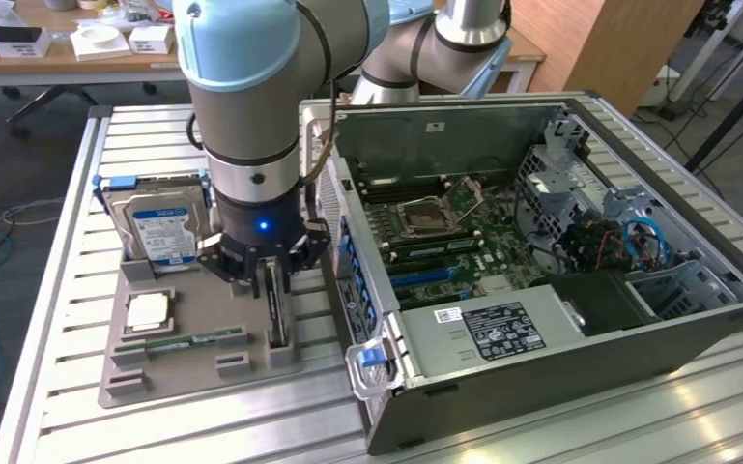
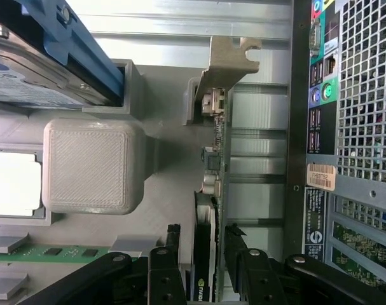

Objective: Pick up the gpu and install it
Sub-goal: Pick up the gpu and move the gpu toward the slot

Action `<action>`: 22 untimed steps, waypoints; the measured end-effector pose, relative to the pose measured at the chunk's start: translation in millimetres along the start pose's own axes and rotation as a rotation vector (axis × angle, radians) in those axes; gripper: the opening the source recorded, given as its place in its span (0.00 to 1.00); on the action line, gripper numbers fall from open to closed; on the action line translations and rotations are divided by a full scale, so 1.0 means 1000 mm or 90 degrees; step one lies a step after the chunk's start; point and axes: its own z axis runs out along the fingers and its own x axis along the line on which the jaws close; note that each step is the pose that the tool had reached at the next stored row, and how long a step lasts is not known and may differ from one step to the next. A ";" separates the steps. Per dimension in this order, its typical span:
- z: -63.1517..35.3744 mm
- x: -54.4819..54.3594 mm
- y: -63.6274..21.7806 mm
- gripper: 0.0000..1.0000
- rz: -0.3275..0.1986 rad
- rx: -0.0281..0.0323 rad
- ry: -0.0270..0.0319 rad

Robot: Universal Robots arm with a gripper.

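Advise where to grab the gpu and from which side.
Pinch the gpu by its flat faces, across the upper long edge, coming straight down. It stands on edge in a slot of the grey tray, thin side up, leaving that edge free. Keep off the metal bracket end. The open end effector straddles it that way.

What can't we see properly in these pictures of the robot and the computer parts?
gpu: the wrist view sees it edge-on, so its flat face is hidden; in the exterior view the hand covers its top.
Hard drive: cut off by the wrist view's edge.
White label on the computer: words too tiny to read in the exterior view.
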 end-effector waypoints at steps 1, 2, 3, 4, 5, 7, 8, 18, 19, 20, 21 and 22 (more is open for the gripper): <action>0.0000 0.000 -0.0001 0.41 0.000 0.0001 0.0000; -0.0001 0.000 -0.0002 0.41 0.000 0.0001 0.0000; 0.0000 0.000 -0.0003 0.41 0.000 0.0000 0.0000; 0.0000 0.000 -0.0003 0.41 0.000 0.0000 0.0000; 0.0000 0.000 -0.0003 0.41 0.000 0.0000 0.0000; -0.0001 0.000 -0.0005 0.41 0.000 0.0001 0.0000; -0.0001 0.000 -0.0009 0.41 0.000 0.0001 0.0001; -0.0002 0.000 -0.0035 0.41 0.000 0.0001 0.0000; -0.0002 0.000 -0.0035 0.41 0.000 0.0000 0.0000; -0.0002 0.000 -0.0036 0.41 0.000 0.0000 0.0000; -0.0002 0.000 -0.0036 0.41 0.000 0.0000 0.0000; -0.0002 0.000 -0.0036 0.41 0.000 0.0001 0.0000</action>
